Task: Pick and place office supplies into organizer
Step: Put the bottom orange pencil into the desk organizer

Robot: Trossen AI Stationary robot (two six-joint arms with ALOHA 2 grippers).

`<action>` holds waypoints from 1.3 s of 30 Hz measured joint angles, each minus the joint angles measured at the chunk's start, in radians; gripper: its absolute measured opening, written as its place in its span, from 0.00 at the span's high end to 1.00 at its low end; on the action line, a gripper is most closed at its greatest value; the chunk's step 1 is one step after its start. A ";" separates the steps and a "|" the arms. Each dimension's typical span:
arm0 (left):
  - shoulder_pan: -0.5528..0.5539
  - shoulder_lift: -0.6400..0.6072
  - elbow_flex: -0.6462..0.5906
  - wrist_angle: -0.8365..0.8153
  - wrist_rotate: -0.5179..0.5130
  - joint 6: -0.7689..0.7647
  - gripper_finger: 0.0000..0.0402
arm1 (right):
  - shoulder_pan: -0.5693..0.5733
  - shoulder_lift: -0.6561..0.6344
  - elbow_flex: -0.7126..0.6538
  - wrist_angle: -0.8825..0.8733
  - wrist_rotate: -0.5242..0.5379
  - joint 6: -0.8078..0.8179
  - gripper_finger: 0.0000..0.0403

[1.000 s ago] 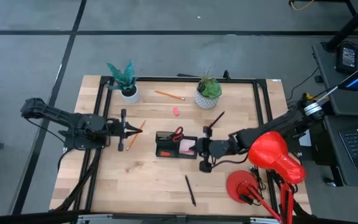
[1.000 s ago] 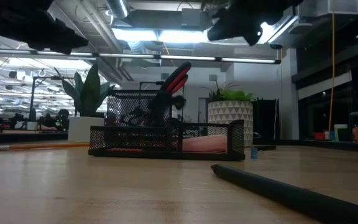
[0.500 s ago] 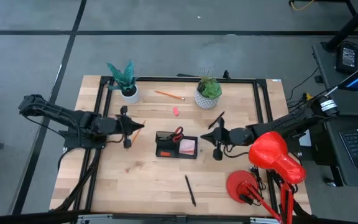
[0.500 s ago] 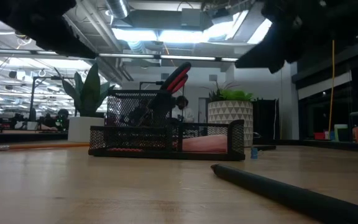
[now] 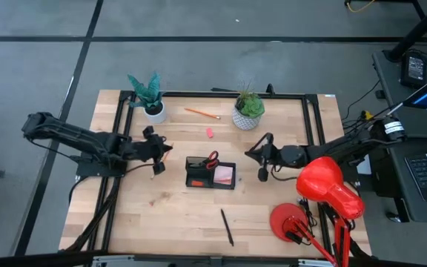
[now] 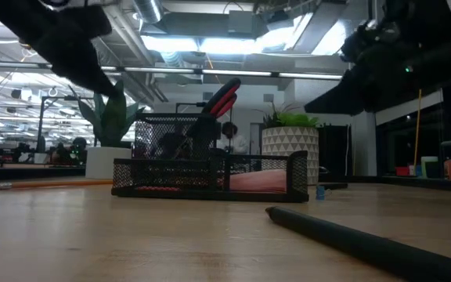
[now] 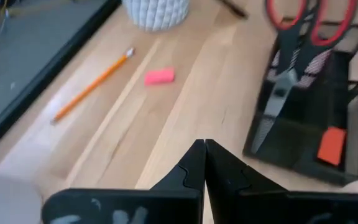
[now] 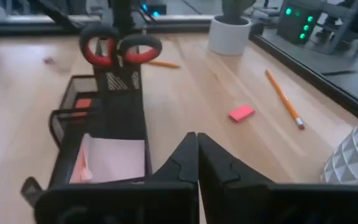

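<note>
Black mesh organizer (image 5: 210, 175) holding red-handled scissors (image 5: 211, 158), left gripper (image 5: 166, 150) and right gripper (image 5: 250, 152) flanking it, both clenched empty.

Red-handled scissors (image 5: 210, 158) stand upright in the black mesh organizer (image 5: 197, 182) mid-table.

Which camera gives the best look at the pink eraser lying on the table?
The left wrist view: the pink eraser lies unobstructed on bare wood beside an orange pencil. The right wrist view shows it clearly too, farther off. In the high view it is a tiny pink speck. In the low view I cannot make it out.
</note>
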 joint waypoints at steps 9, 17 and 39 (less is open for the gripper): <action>0.100 0.080 0.000 -0.153 0.271 -0.121 0.99 | -0.003 0.000 -0.091 0.150 -0.020 0.087 0.99; 0.157 0.089 0.000 -0.396 0.308 -0.241 1.00 | -0.003 0.001 -0.092 0.189 -0.018 0.228 0.99; 0.101 0.477 0.275 -0.546 0.339 -0.420 1.00 | -0.026 0.001 -0.092 0.184 0.054 0.078 0.99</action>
